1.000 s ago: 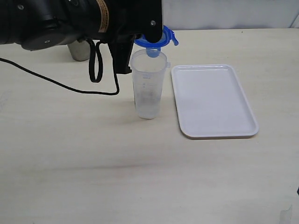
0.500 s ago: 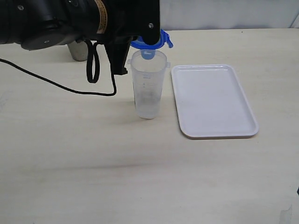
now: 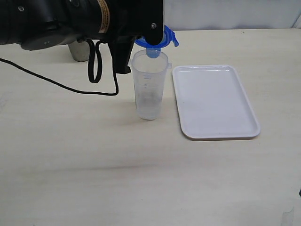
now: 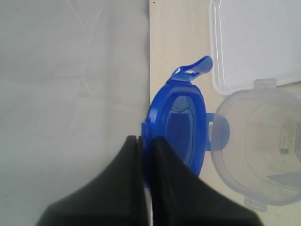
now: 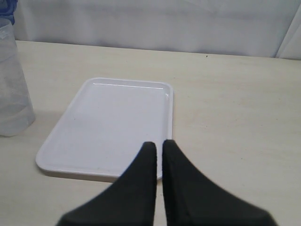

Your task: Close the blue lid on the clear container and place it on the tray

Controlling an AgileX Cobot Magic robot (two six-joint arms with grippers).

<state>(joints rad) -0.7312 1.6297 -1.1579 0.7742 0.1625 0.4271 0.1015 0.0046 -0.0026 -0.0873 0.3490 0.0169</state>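
Though the arm (image 3: 56, 23) half hides the lid (image 3: 170, 36) outside, the wrist view shows the left gripper (image 4: 146, 139) pinching its edge; right gripper (image 5: 158, 143) pressed together, empty; tray (image 3: 214, 101) at three o'clock of the container (image 3: 149, 87).

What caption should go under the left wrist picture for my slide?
Left tool pinching the blue lid by the open clear container, tray nearby.
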